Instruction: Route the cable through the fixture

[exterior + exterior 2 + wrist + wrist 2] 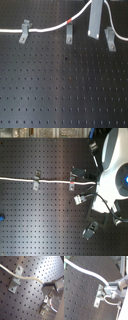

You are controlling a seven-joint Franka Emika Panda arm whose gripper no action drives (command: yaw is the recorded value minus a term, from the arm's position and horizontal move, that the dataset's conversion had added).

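Running across the black pegboard counter (60, 90), the white cable (45, 30) is lying in the first clip (24, 31) at the first exterior view's left, passing over the middle clip (69, 33) where its red band (69, 21) is sitting, and then rising steeply toward the first exterior view's top right, where the gripper (94, 22) is holding it. In the first wrist view the cord is ending at the jaws, which are looking clamped on it, with a clip (15, 278) just beside the cord behind the grip point. In the second exterior view the same line is stretching from the second exterior view's left edge through a clip (36, 179) to the red band (73, 180) and then vanishing under the robot's white body (114, 163). Judging from this, the routing is under way: only the left clip is seeming threaded, and the third clip (110, 37), at the first exterior view's right, is standing empty, with a loop of cord hanging behind it. The next move is calling for carrying the held section down and across so the cord is dropping into the middle clip's slot, keeping enough tension that it is not lifting out of the left clip. The cord is not yet seated in the middle clip.
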